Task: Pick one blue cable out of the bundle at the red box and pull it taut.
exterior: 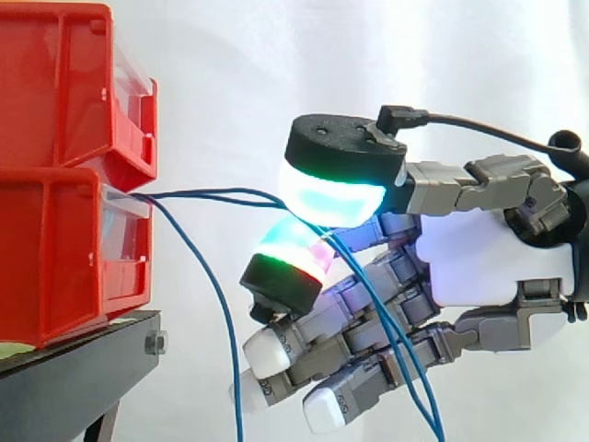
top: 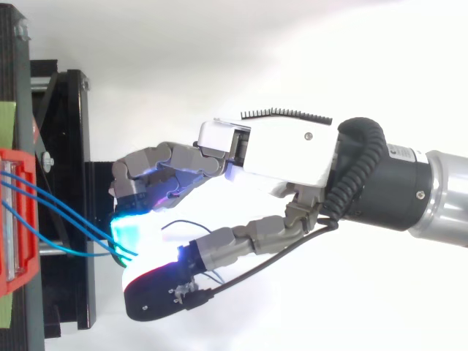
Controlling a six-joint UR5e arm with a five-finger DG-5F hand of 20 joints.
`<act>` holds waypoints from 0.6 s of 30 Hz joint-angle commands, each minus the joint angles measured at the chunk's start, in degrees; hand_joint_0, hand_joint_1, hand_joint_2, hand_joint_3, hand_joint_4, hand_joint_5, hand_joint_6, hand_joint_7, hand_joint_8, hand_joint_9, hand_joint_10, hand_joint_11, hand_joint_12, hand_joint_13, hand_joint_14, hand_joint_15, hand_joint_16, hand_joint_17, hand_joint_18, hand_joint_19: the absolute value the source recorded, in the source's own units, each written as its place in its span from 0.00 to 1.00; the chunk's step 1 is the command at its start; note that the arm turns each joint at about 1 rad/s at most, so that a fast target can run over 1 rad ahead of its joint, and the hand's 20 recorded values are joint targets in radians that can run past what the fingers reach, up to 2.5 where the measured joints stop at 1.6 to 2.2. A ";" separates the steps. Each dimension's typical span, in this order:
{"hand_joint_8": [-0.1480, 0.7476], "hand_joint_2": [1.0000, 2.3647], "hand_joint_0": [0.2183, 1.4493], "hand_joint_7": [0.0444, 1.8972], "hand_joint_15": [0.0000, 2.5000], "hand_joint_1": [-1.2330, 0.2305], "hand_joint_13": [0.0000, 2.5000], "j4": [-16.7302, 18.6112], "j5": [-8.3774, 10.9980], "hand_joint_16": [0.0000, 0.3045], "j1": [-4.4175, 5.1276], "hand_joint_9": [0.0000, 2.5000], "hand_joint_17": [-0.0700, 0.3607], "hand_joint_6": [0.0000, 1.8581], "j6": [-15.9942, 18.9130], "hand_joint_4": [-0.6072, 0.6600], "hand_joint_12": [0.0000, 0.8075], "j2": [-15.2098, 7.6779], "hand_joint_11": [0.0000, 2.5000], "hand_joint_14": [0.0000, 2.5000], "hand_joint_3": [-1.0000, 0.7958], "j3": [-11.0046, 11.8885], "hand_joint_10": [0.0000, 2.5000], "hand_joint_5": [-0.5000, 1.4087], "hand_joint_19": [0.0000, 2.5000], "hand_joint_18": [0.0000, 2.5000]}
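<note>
Pinching hand (exterior: 479,253), thumb and finger pad clamped on blue cables (exterior: 198,193); strands run near-level from pinch to red box (exterior: 55,258); taut pull lies directly away from it.

Stack: upper bin (exterior: 55,83) on lower bin (exterior: 55,258), lower bin on the stand (exterior: 74,368).
Run: cables (exterior: 212,195) lead from the lower bin's front rightward, in between the fingers (exterior: 331,198); one hangs down near the stand.
Right side: hand (exterior: 479,258), apart from the bins.
</note>
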 commanded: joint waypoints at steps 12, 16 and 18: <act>0.50 0.02 0.34 0.78 0.04 0.28 0.17 0.04 -0.06 0.18 0.00 0.29 0.45 0.27 0.00 0.72 0.49 0.00 0.19 0.00 0.53 0.00 0.01 0.22 0.15 0.24; 0.49 0.02 0.37 0.73 0.04 0.26 0.17 0.04 -0.06 0.18 0.00 0.29 0.44 0.27 0.00 0.77 0.48 0.00 0.18 0.00 0.49 0.00 0.01 0.23 0.15 0.24; 0.48 0.02 0.38 0.68 0.04 0.27 0.18 0.04 -0.06 0.17 0.00 0.30 0.44 0.27 0.18 0.83 0.48 0.00 0.16 0.00 0.49 0.00 0.01 0.23 0.15 0.24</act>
